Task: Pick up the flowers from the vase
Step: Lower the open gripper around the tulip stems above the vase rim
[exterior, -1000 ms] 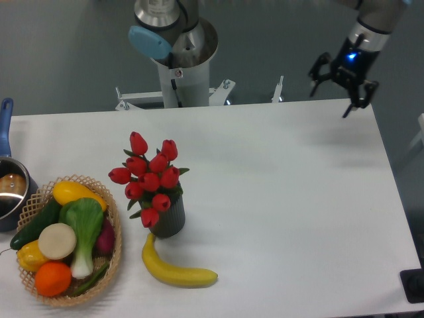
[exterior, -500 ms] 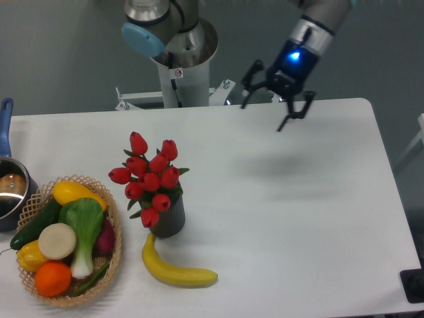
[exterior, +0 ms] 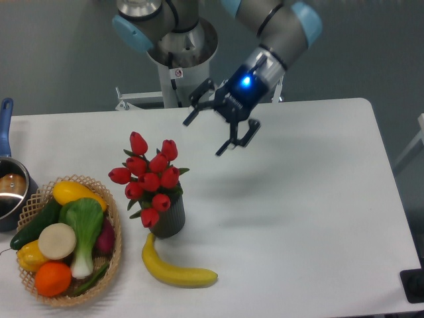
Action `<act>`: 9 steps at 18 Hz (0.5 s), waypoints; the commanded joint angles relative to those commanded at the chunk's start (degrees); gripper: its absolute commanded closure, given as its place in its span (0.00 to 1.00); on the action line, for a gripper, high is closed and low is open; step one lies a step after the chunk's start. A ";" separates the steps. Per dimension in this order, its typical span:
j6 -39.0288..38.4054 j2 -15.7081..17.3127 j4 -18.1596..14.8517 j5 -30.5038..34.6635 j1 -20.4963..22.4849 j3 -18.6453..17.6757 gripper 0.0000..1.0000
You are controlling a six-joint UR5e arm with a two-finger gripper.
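The flowers [exterior: 148, 177], a bunch of red tulip buds with green leaves, stand upright in the vase [exterior: 168, 219], a small dark grey ribbed cylinder on the white table. My gripper [exterior: 206, 136] is open and empty. It hangs in the air above the table, to the upper right of the flowers and apart from them, with its fingers pointing down and to the left.
A yellow banana [exterior: 175, 269] lies just in front of the vase. A wicker basket [exterior: 113, 260] of vegetables and fruit sits at the front left. A steel pot [exterior: 9, 191] with a blue handle stands at the left edge. The arm's base [exterior: 182, 66] is behind the table.
My gripper has swept left and upward from the table's far right corner towards the flowers. It stays open. The flowers and vase have not moved.
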 joint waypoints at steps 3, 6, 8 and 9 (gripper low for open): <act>0.00 -2.64 3.44 0.35 -2.11 0.17 0.00; -0.26 -3.70 3.89 0.35 -3.69 0.17 0.00; -1.49 -3.44 3.89 0.09 -3.78 0.35 0.00; -2.02 -3.44 3.97 0.09 -3.96 0.44 0.00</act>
